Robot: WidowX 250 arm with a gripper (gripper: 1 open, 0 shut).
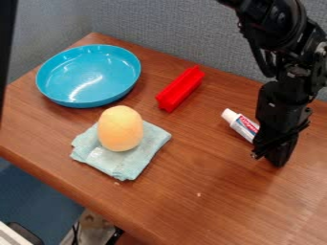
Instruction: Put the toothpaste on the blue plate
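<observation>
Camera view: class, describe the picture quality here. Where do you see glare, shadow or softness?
Camera view: soft and low in detail overall; pale glare streaks on the glossy blue plate; the print on the toothpaste is partly hidden by the gripper; the black gripper is dark, its fingers hard to make out; a faint shadow lies on the table beside the cloth.

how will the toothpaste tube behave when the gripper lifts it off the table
The toothpaste looks small and flat, so probably light and unlikely to roll. Being a soft tube, it may squash or tilt in the gripper.
</observation>
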